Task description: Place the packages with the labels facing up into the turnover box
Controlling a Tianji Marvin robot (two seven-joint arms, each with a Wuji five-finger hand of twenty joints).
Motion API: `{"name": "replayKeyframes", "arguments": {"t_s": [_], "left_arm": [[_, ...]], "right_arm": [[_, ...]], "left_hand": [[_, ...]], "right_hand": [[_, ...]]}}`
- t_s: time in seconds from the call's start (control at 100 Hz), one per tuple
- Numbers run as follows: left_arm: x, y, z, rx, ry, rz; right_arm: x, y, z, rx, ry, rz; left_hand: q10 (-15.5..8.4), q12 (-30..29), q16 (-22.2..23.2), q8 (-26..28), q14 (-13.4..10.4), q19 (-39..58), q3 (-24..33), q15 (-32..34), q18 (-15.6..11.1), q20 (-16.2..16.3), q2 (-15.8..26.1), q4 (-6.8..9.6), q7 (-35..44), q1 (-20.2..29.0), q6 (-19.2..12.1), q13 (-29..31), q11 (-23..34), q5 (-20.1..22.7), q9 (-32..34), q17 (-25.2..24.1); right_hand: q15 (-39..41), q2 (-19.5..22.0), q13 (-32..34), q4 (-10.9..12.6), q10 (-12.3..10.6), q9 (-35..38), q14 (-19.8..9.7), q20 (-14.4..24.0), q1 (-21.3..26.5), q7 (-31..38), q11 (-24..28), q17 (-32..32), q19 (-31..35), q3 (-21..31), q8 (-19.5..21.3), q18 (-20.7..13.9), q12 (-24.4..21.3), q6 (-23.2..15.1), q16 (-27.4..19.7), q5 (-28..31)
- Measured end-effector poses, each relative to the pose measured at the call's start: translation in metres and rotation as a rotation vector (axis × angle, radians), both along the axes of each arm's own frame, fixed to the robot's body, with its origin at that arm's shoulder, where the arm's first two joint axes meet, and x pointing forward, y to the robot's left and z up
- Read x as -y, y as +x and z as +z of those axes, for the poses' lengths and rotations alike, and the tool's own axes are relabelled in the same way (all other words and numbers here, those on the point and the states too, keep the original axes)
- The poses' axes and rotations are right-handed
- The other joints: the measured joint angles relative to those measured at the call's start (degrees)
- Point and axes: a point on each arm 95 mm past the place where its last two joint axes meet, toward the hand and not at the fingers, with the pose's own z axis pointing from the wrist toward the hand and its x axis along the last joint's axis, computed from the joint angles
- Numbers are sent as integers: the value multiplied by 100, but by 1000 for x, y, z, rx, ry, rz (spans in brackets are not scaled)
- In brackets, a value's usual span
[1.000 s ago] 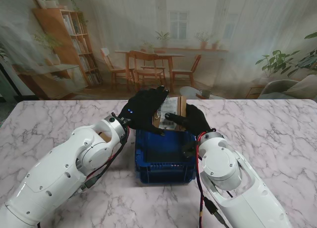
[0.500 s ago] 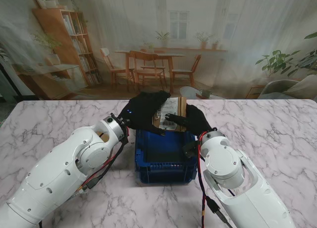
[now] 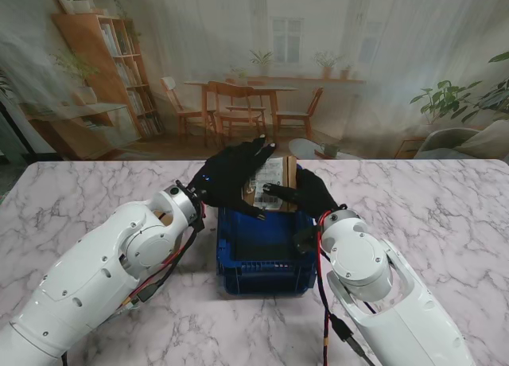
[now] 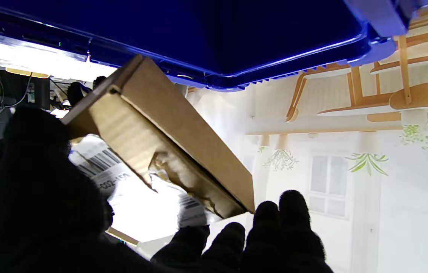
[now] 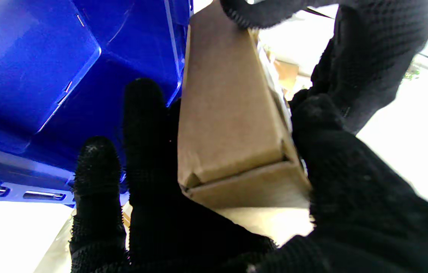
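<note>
A brown cardboard package [image 3: 273,183] with a white barcode label facing up hangs tilted over the far rim of the blue turnover box [image 3: 262,258]. My left hand [image 3: 231,177] in a black glove lies on its left side and label, fingers stretched toward the far side. My right hand [image 3: 308,192] grips its right end. The left wrist view shows the package [image 4: 183,144], its label [image 4: 100,167] and the box [image 4: 198,34]. In the right wrist view the package [image 5: 229,113] sits between my right fingers [image 5: 141,125] and thumb, beside the box [image 5: 47,57].
The box stands on a marble table [image 3: 445,215] between my two forearms. The box's inside is dark and I cannot make out what lies in it. A printed room backdrop runs along the table's far edge.
My left hand's fingers, already open over the package half a second ago, are still open toward the far side. The package and my right hand have barely moved.
</note>
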Motion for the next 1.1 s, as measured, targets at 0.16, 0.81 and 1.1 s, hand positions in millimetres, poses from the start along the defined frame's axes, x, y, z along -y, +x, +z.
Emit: {"name": "replayKeyframes", "arguments": {"t_s": [0.16,0.81,1.1], "left_arm": [[3,0,0,1,4,-4],[6,-1,0,6,20,39],[5,-2,6,13,30,44]], "right_arm": [[0,1,-1,2,4,-4],[1,2,-5,-21,0,17],[1,2,-2,-24,12,15]], "left_hand": [[64,1204,221,1077,-15,376,18,315,-1,-9,-10,-51,85,63,371,242,238,1,24,176],[-331,3641,2476,4704,-102,1657,268,1065,-28,1133,-271,542,1038,323,270,1039,2181,7,792,901],[-335,3694,2589,4632,-100,1731,266,1065,-28,1144,-274,583,1051,334,238,1099,2274,72,808,927]], "right_hand": [[0,0,0,0,0,0,0,-3,0,0,0,-2,-1,2,0,0,0,0,0,0],[-26,346,-490,0,68,-498,35,-48,79,-168,-75,-356,-204,-74,-65,2,94,16,-59,-492],[-18,357,-605,3,68,-585,30,-48,120,-516,-19,-430,-270,-119,-92,3,63,-84,-59,-493]]}}
